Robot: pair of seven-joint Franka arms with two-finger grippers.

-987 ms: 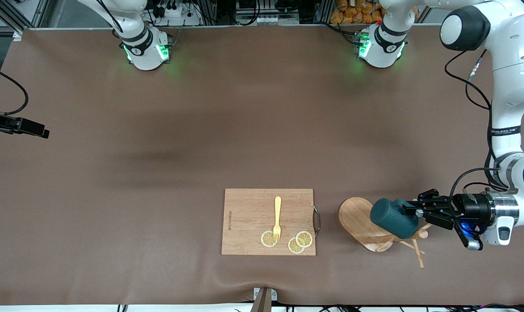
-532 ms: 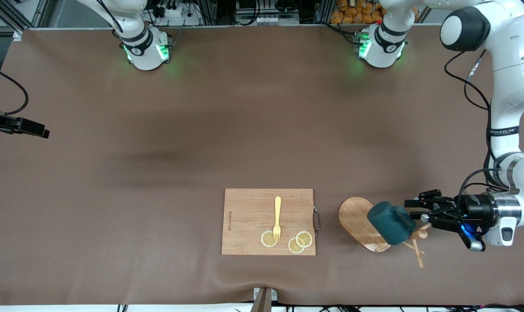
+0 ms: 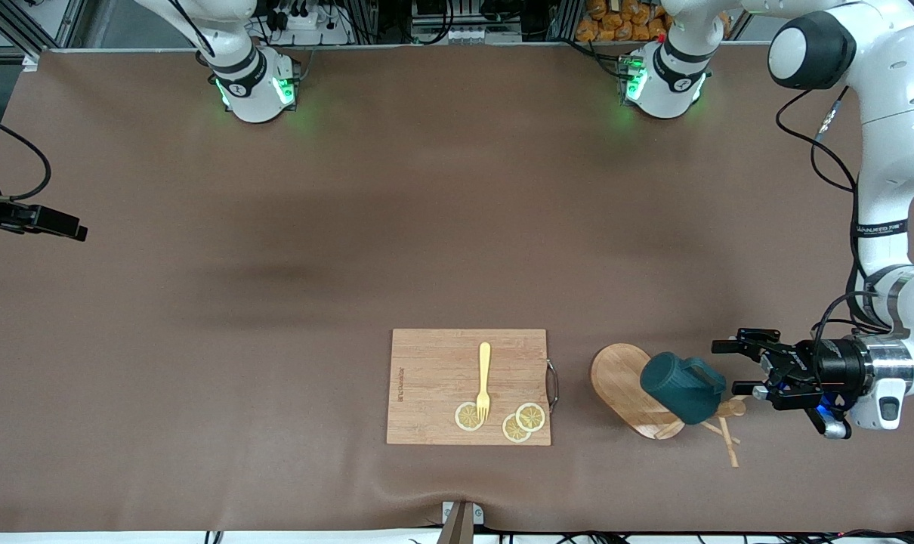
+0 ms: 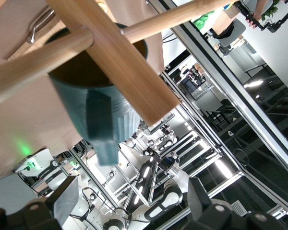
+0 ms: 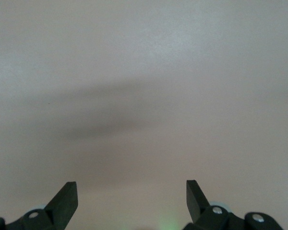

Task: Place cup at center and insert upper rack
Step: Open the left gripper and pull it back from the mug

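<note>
The dark teal cup [image 3: 680, 387] lies tilted on the upper rack, a wooden mug tree [image 3: 622, 380] that stands upright near the left arm's end of the table. Thin pegs [image 3: 726, 440] stick out under the cup. My left gripper [image 3: 738, 369] is open just beside the cup, apart from it, with nothing between its fingers. In the left wrist view the cup [image 4: 93, 103] and its handle sit among the crossing wooden pole and pegs [image 4: 122, 62], clear of my left gripper [image 4: 132, 206]. My right gripper [image 5: 132, 196] is open over bare table and waits.
A rectangular wooden cutting board [image 3: 434, 378] with a yellow fork [image 3: 484, 378] and lemon slices [image 3: 523, 421] lies beside the mug tree, toward the table's middle. My right gripper [image 3: 63, 227] shows at the right arm's end of the table.
My left gripper has opened and let go of the cup, then drawn back toward the left arm's end. The cup has settled a little lower on the rack. The right arm has stayed still.
</note>
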